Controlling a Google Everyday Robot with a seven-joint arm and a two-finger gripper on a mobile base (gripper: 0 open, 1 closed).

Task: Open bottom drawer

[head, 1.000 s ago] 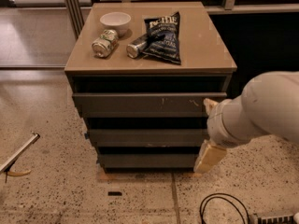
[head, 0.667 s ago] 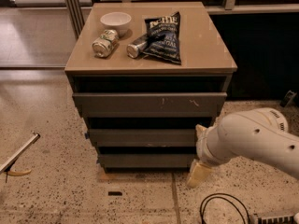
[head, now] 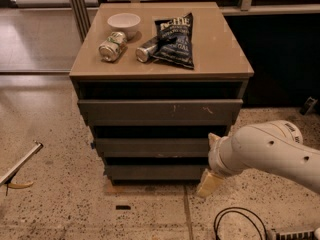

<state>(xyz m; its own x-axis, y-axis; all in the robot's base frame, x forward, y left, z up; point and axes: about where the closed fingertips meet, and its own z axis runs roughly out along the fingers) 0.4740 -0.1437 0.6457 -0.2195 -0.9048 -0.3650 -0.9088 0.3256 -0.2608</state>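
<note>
The bottom drawer (head: 150,172) is the lowest and narrowest of three dark grey handleless fronts, just above the floor, and its front looks pushed in. The mid-sized front (head: 150,147) and the larger scratched front (head: 160,112) sit above it. My gripper (head: 210,162) is at the cabinet's lower right corner, next to the right end of the bottom drawer front. One cream finger (head: 208,183) points down toward the floor and another (head: 214,138) shows above the wrist. The fingers stand apart and hold nothing. My white arm (head: 270,151) comes in from the right.
On the tan cabinet top (head: 220,54) are a white bowl (head: 123,23), two cans lying down (head: 112,46) (head: 146,49) and a dark chip bag (head: 175,39). A black cable (head: 240,224) loops on the speckled floor at lower right. A thin bar (head: 20,164) lies at left.
My arm and gripper have dropped from the height of the upper drawers to the bottom drawer's right end, and moved slightly left toward the cabinet. The drawers have not moved.
</note>
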